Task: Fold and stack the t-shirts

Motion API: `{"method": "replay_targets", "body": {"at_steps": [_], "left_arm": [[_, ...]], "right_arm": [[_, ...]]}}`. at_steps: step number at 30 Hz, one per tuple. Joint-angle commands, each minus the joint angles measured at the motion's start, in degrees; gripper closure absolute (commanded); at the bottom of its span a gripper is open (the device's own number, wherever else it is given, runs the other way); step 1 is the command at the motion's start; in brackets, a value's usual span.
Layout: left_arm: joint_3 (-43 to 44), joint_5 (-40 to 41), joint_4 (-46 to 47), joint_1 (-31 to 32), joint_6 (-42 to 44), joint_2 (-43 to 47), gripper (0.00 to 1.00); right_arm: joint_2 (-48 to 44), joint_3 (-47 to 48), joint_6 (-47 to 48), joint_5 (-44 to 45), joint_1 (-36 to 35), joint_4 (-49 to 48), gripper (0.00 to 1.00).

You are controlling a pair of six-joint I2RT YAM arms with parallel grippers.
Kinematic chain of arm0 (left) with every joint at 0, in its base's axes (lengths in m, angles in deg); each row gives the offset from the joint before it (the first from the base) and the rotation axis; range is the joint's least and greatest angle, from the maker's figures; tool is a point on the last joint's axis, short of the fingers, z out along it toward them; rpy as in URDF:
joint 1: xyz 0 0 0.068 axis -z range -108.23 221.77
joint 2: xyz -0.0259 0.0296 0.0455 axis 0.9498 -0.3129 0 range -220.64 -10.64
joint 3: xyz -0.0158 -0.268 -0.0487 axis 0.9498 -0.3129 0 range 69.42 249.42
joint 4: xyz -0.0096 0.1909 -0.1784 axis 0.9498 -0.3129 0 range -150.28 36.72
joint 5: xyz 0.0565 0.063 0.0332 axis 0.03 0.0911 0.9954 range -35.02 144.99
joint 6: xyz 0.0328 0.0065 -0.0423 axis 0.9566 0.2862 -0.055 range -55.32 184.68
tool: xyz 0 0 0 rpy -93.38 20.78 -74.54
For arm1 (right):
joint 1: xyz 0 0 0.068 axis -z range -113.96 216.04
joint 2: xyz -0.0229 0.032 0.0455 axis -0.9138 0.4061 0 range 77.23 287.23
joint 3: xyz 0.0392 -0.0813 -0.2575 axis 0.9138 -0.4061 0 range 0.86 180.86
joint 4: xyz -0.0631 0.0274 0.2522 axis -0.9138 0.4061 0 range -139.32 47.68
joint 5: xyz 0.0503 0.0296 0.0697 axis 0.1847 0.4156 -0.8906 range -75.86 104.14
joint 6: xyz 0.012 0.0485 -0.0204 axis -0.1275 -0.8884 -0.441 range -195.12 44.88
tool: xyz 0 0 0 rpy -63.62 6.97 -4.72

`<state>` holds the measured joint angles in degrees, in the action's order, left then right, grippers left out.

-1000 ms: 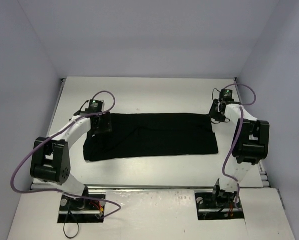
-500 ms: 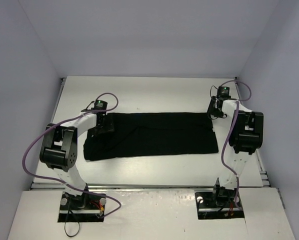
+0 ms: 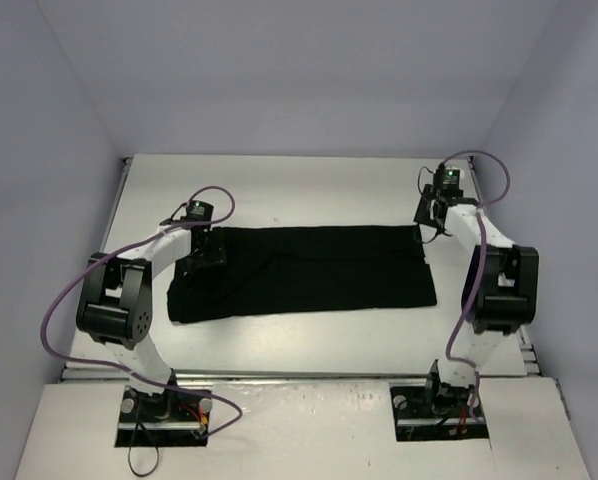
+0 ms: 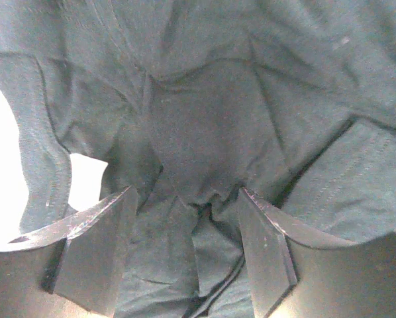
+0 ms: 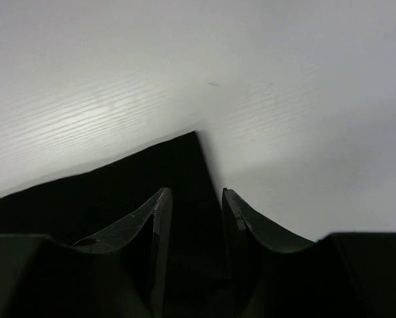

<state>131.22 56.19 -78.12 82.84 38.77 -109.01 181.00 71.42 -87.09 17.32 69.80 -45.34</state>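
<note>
The white counter (image 3: 299,185) carries a single black t-shirt (image 3: 309,270), which lies flat as a wide band across the middle, running left to right. The shirt's left end is rumpled and creased. Its far right corner lies sharp and flat on bare white surface.

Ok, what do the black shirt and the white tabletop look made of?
The black t-shirt looks like soft matte cloth: wrinkles and stitched seams. The white table seems rigid, slightly glossy ribbed plastic or board: fine parallel lines, sheen.
</note>
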Motion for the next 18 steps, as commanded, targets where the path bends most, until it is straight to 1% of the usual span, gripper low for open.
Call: {"method": "replay_targets", "body": {"at_steps": [1,4,8,12,15,18], "left_arm": [[3.77,1.08,-0.64,-0.26,1.47,3.01,0.42],[3.85,1.16,-0.47,-0.35,1.47,1.97,0.42],[4.05,0.90,-0.20,-0.67,1.09,0.75,0.42],[4.36,0.84,-0.25,-1.97,0.47,-0.72,0.42],[4.29,1.07,-0.24,-2.75,-0.10,-1.84,0.42],[4.46,1.42,-0.29,-3.07,-0.28,-2.60,0.42]], "right_arm": [[-8.58,-5.23,-2.79,-2.65,-3.39,-0.82,0.66],[-8.24,-7.94,-4.09,-4.21,-3.40,-0.90,0.67],[-5.28,-11.38,-4.42,-4.73,-3.33,-1.13,0.67],[-3.07,-14.76,-4.84,-4.19,-1.09,-2.13,0.68],[-3.85,-16.38,-4.76,-2.76,1.61,-2.20,0.68],[-5.28,-16.77,-3.97,0.88,3.33,-1.97,0.67]]}}
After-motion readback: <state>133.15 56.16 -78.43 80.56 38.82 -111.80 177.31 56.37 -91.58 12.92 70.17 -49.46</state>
